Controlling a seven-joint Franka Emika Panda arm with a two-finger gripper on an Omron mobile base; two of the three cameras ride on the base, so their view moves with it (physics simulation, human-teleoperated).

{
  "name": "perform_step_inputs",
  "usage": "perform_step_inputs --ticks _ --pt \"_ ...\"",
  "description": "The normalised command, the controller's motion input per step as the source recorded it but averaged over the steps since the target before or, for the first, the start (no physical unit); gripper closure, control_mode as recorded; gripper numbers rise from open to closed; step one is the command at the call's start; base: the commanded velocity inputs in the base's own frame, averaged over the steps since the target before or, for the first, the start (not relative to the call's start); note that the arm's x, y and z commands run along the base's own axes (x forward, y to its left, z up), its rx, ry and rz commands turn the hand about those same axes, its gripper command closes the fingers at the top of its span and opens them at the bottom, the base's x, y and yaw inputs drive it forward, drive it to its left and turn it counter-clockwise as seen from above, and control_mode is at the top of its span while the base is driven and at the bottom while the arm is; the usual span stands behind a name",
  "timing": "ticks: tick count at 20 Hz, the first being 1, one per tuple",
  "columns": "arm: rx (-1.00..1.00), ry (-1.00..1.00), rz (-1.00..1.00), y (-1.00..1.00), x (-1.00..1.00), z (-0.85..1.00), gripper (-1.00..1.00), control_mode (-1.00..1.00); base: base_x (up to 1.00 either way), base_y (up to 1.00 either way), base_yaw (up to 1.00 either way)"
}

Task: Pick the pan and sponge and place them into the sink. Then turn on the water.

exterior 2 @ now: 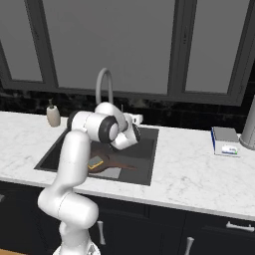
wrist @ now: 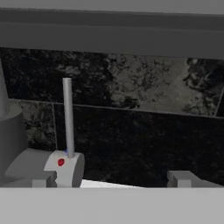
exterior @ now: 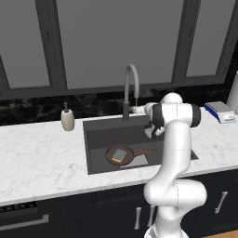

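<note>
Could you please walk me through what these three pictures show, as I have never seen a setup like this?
This is a rendered kitchen with a white robot arm with dark joints on a driving base. Two pictures come from cameras on that base, behind the arm to its left and right. The third comes from a camera on the hand, looking along the gripper, whose two finger tips stand apart with nothing between them, facing the upright grey faucet lever.

In the dark grey rectangular sink lies the small round reddish-brown frying pan, with the small yellow sponge resting in it. No blue water stream shows under the tall arched grey faucet. On the white marble counter stand a beige soap bottle and a blue-and-white flat box.
</note>
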Motion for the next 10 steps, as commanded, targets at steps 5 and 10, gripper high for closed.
perform_step_inputs --ticks 5,10 --pt "0.15 -0.22 0.18 -0.03 0.12 -0.48 -1.0 -1.0 0.0 0.0 0.0" --pt "0.16 -0.11 0.24 -0.02 0.02 -0.28 -1.0 -1.0 0.0 0.0 0.0"
